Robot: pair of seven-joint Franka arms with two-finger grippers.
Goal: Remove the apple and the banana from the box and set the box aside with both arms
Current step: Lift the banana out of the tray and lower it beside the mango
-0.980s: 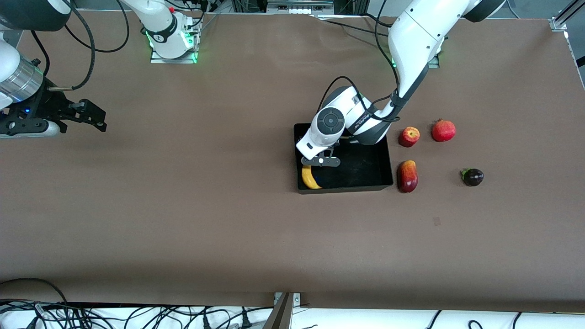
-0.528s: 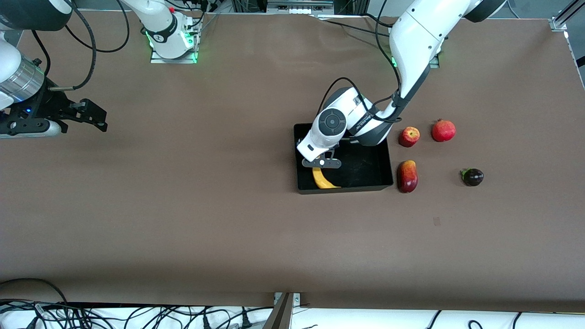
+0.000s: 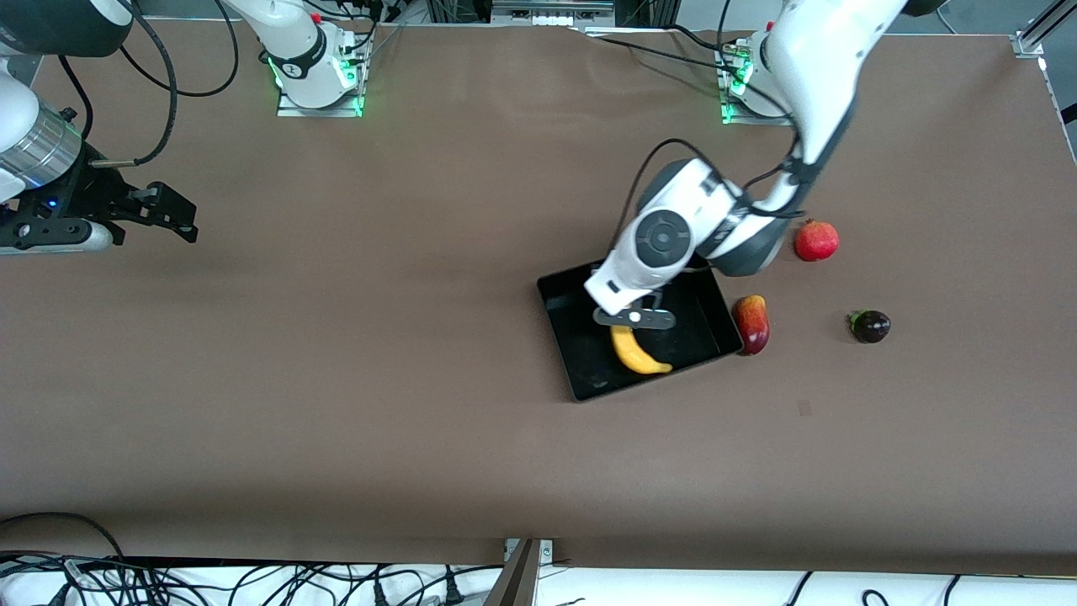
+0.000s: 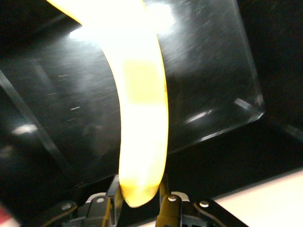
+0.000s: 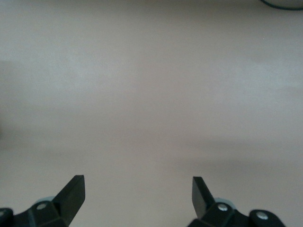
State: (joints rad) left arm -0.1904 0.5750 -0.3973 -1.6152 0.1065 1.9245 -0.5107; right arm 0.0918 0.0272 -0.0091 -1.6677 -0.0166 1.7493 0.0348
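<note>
Brown cloth covers the long table (image 3: 379,404), with both arm bases bolted along its edge and cables trailing off the side nearest the front camera.

Left pincer (image 3: 633,319) hangs over the black tray (image 3: 589,380), clamped tight on one end of the banana (image 3: 638,353). In the left wrist view the banana (image 4: 142,118) runs out from between the two fingers (image 4: 163,208), bright yellow against the glossy tray floor (image 4: 213,85). Whether the fruit's free end touches that floor I cannot tell. The tray sits skewed on the table, one corner close against a red mango (image 3: 751,324) lying just beside the left pincer, toward the left arm's end. A pomegranate (image 3: 816,240) sits near the left arm's elbow, and a small dark purple fruit (image 3: 870,326) lies apart from the mango, closer still to that end of the table.

Right pincer (image 3: 160,220) waits well away at the right arm's end, fingers spread wide over bare cloth, as the right wrist view (image 5: 137,189) shows.
</note>
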